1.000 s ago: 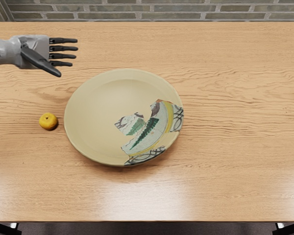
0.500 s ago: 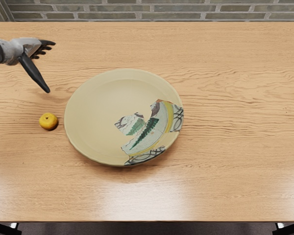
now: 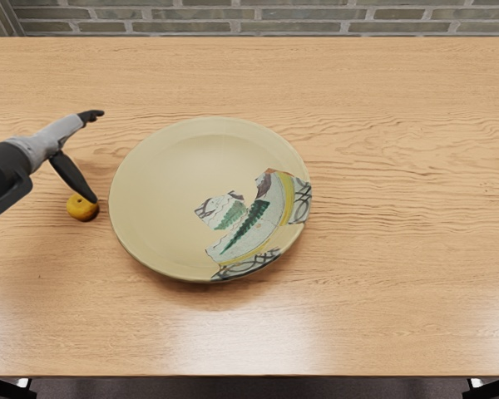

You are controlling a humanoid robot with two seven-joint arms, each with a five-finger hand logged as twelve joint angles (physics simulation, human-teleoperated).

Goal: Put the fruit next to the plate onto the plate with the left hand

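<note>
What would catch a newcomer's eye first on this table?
The big cream plate with a painted patch sits at the middle of the wooden table. Just left of it lies a small orange fruit, with the left hand open over it, thumb pointing down at it.

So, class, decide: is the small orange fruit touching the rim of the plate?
Apart. The head view shows a strip of bare table between the orange fruit and the left rim of the plate.
</note>
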